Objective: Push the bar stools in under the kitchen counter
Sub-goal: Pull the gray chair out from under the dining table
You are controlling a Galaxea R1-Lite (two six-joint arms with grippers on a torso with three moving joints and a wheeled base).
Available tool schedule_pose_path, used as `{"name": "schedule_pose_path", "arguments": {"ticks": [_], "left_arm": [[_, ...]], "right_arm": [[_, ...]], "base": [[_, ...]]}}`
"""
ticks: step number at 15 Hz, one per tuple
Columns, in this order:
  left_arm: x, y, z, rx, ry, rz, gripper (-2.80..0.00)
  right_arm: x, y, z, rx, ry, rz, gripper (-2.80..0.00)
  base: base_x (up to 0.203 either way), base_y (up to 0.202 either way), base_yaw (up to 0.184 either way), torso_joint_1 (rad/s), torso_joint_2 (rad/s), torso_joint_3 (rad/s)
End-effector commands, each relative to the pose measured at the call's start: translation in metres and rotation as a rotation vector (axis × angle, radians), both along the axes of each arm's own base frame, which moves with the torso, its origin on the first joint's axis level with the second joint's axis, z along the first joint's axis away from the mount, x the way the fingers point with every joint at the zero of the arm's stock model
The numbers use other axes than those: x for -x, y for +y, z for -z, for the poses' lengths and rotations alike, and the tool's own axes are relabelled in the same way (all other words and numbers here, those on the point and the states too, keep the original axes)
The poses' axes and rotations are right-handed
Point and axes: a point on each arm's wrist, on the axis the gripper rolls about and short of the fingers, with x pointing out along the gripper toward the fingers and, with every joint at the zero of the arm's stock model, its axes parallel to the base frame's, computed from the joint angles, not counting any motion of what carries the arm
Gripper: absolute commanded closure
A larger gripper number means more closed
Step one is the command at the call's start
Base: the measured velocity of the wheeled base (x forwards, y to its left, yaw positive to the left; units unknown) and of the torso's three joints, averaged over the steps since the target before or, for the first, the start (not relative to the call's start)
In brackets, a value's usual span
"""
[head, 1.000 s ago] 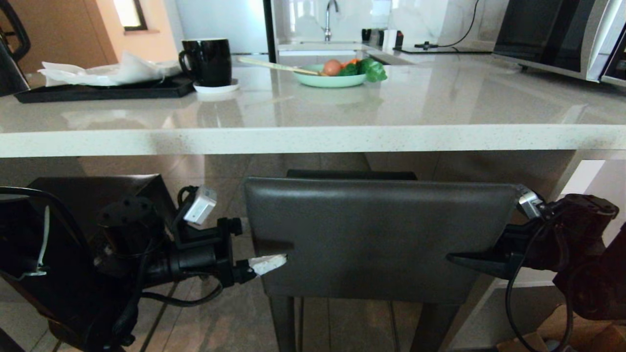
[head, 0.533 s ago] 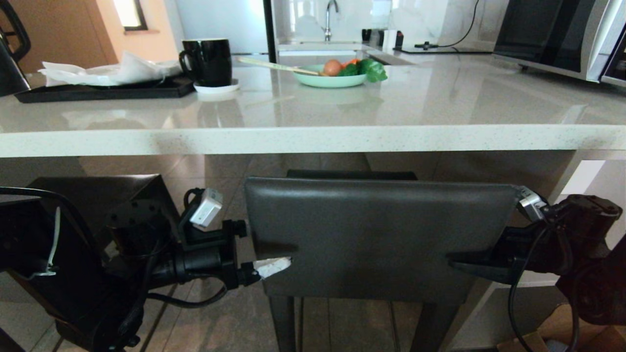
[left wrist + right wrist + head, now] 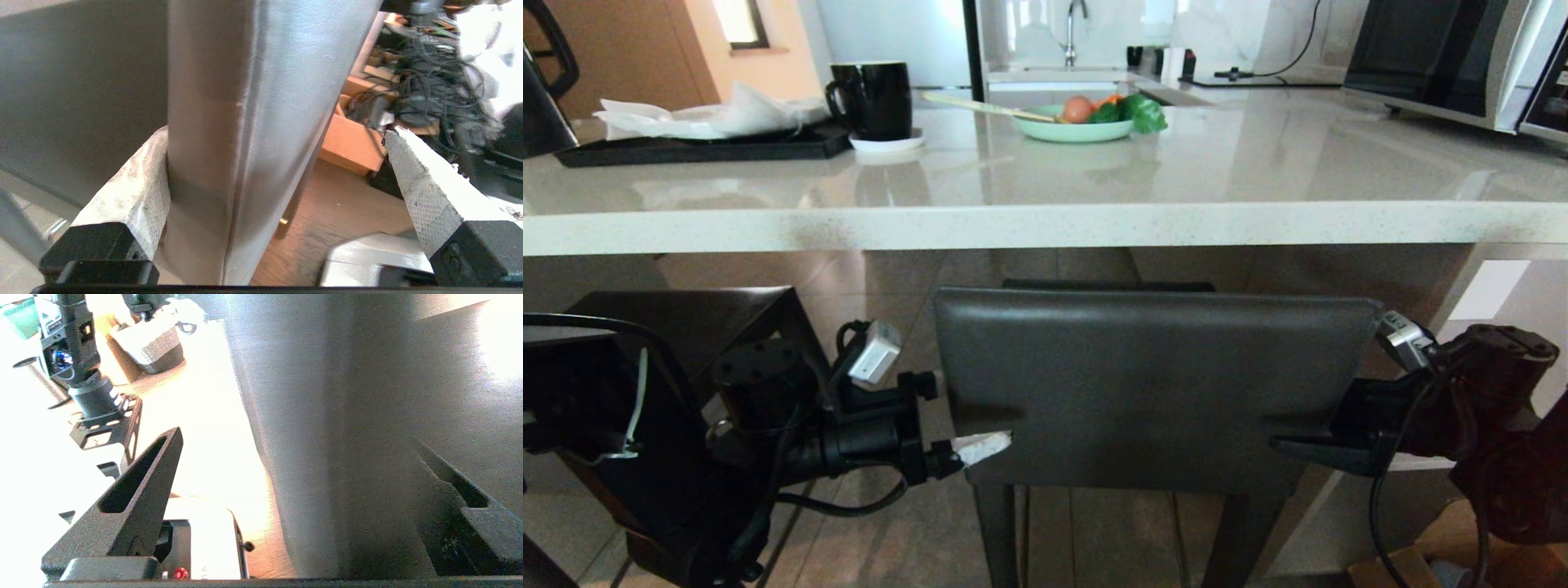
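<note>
Backrest of the bar stool (image 3: pixel 1152 384) filled the lower centre of the head view just below the kitchen counter (image 3: pixel 1045 224) edge, flanked at its lower corners by the left gripper (image 3: pixel 984 445) and right gripper (image 3: pixel 1290 445), each with fingers spread wide astride a backrest edge.

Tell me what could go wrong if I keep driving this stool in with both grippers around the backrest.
1. The backrest top sits close below the kitchen counter edge; it might catch if it rides up.
2. The left gripper and right gripper stand open around the backrest's side edges, not clamped, so the stool could twist or slip out.
3. The second stool stands close beside the left arm, which may brush it.
</note>
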Motion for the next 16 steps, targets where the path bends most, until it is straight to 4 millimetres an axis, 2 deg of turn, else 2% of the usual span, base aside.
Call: {"name": "schedule_pose_path", "arguments": {"ticks": [1, 16], "left_arm": [[0.0029, -0.0041, -0.0003, 0.001, -0.005, 0.029, -2.80], [0.0063, -0.0098, -0.0022, -0.003, -0.027, -0.002, -2.80]], "right_arm": [[0.0001, -0.0002, -0.0014, 0.001, -0.012, -0.008, -2.80], [0.0009, 0.0017, -0.0020, 0.001, -0.012, -0.010, -2.80]], "base": [[-0.189, 0.000, -0.003, 0.006, 0.00, 0.002], [-0.193, 0.000, -0.001, 0.003, 0.00, 0.002]]}}
